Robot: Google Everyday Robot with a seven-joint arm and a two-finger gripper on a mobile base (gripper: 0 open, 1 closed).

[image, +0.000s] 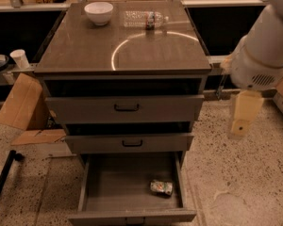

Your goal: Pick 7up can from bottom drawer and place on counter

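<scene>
Nearest the camera, the bottom drawer [114, 185] stands pulled well out from the cabinet, its grey tray open to view and its front edge at the lower border; the 7up can [161, 187] lies on its side on the drawer floor, toward the right wall and about midway between the back and the front, touching nothing else; above it the middle drawer [129, 143] sits slightly out, its dark handle centred, and above that the top drawer [125, 108] is out a little as well; to the right of the cabinet, the white arm [262, 55] comes in from the upper right corner, and the tan gripper [240, 126] hangs below it over the speckled floor [236, 182], level with the two upper drawers, well apart from the can and from the cabinet's side; whether it is spread or pressed together I cannot tell; on the left, cardboard [21, 102] leans by the cabinet, with a paper cup [20, 58] on a ledge behind it; farther back, the counter [80, 48] is a glossy brown-grey surface with a curved light reflection; a white bowl [98, 12] stands near its far edge, and just to the bowl's right a clear water bottle [144, 19] lies on its side.
</scene>
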